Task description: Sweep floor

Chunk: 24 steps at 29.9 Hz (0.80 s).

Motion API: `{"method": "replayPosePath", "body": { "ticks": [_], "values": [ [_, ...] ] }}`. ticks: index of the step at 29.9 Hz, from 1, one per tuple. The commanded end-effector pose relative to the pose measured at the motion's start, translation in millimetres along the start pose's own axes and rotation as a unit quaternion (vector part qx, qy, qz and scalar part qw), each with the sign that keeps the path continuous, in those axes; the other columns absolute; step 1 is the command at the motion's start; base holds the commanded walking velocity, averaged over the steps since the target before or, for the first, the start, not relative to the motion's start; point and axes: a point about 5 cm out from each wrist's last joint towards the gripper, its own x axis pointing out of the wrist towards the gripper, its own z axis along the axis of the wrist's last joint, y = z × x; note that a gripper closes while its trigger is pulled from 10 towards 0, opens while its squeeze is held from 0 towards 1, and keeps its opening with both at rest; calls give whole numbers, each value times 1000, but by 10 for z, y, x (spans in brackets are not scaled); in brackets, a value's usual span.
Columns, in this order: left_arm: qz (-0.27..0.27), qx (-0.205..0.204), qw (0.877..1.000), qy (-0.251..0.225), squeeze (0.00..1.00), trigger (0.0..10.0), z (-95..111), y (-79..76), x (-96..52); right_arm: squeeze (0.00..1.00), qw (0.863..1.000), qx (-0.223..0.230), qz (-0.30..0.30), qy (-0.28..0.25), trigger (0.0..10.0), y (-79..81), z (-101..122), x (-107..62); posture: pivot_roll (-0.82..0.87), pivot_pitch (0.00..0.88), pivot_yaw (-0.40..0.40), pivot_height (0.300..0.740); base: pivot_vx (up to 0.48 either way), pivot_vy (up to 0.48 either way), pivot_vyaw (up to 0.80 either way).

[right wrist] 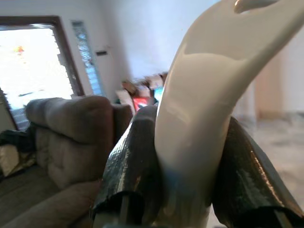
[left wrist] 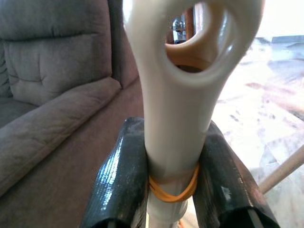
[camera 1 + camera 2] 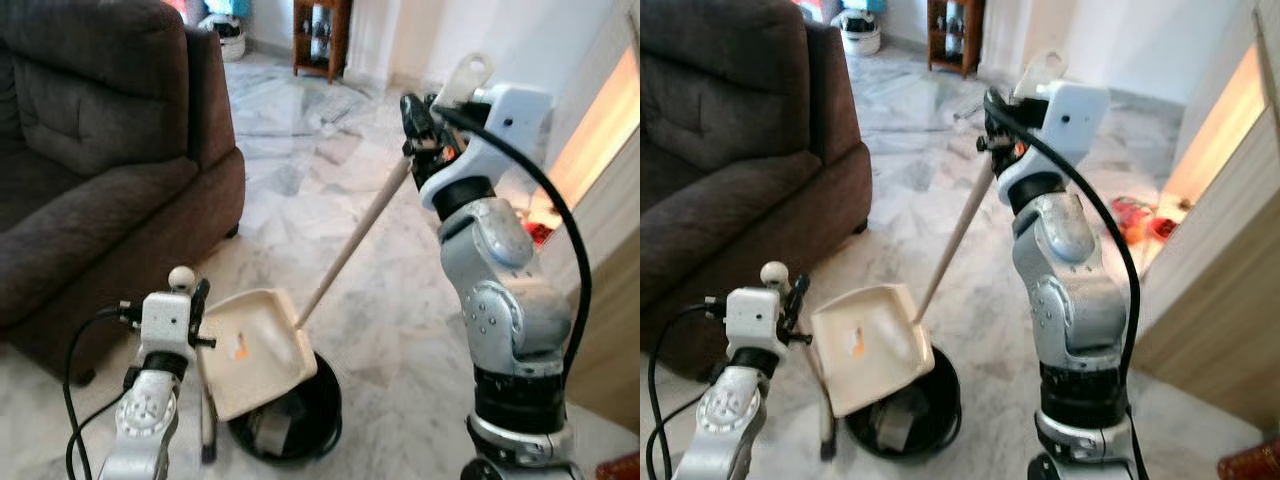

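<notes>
Marble floor (image 3: 300, 160) beside brown sofa (image 3: 90, 150); left gripper (image 2: 171, 190) clamps broom; right gripper (image 1: 185, 185) clamps dustpan handle.

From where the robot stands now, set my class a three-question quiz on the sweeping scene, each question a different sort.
1. True or false: the cream plastic dustpan is tipped over the round black bin.
2. The right gripper is shut on: A) sofa cushion, B) pale wooden dustpan handle, C) black cable.
3. Fill in: the dark brown fabric sofa stands on the robot's ____ side.

Key: 1 true; 2 B; 3 left.
</notes>
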Motion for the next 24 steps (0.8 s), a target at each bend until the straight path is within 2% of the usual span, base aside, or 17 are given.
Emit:
{"method": "replayPosePath", "body": {
  "ticks": [1,15,24],
  "values": [
    [-1,4,1000,-19,0,10000,69,6,3,0,999,-5,18,-46,10000,104,167,1,117,73,-4,740,0,0,0],
    [-5,2,1000,-18,0,10000,59,-12,-8,0,990,-45,51,-121,10000,297,182,-103,118,78,-4,740,0,0,0],
    [-5,2,1000,-18,0,10000,60,-18,-11,0,988,-61,95,-105,10000,470,-21,-207,118,82,-6,740,0,0,0]
  ]
}}
